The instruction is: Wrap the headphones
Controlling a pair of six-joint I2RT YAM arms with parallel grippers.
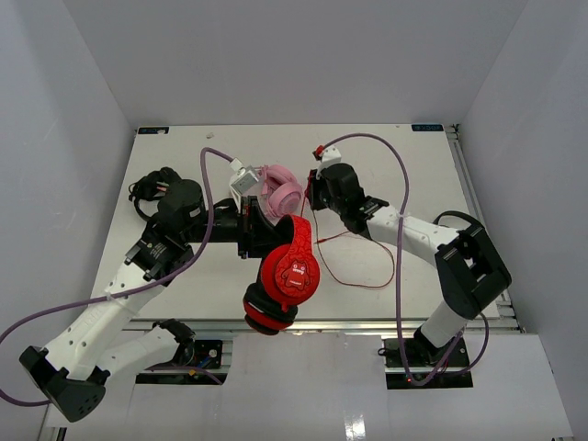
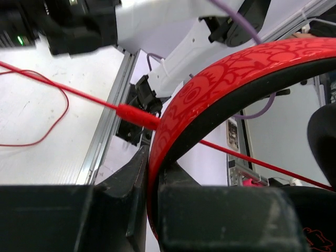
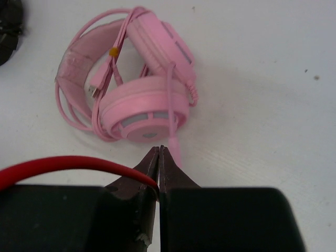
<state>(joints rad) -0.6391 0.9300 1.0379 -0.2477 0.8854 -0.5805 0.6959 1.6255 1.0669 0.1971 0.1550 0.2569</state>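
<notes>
Red over-ear headphones with black pads [image 1: 292, 271] are getting wrapped: left jaws are clamping the band [image 2: 236, 68], right jaws are pinching the thin red cable [image 3: 63, 162], next probably looping it taut round that band.

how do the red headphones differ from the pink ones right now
The red over-ear headphones with black pads are held, band clamped in the left gripper; the all-pink headphones lie untouched on the white table. The red set's thin cable trails loose, pinched by the right gripper; the pink set's cable is bundled around it. Both are wired over-ear sets.
</notes>
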